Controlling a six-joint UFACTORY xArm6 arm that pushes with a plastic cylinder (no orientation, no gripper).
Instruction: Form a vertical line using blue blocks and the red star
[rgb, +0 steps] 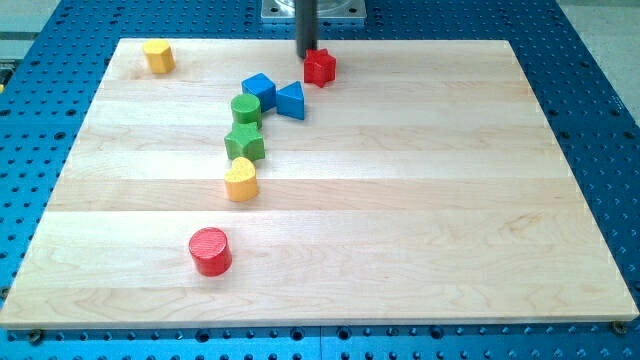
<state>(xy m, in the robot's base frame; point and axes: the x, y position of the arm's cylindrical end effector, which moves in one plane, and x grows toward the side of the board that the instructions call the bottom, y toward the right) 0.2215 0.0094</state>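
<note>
The red star (320, 68) lies near the view's top, right of centre-left. My tip (306, 55) stands just to its upper left, touching or nearly touching it. A blue cube (259, 90) and a blue triangle (291, 100) lie side by side below and left of the star, the triangle the closer one. The rod rises straight up out of the view's top.
A green cylinder (246, 108) touches the blue cube's lower left. A green star (245, 143) lies below it, then a yellow heart (241, 179). A red cylinder (210, 250) sits lower left. A yellow hexagon (158, 56) lies at the top left. The wooden board (400, 200) rests on a blue surface.
</note>
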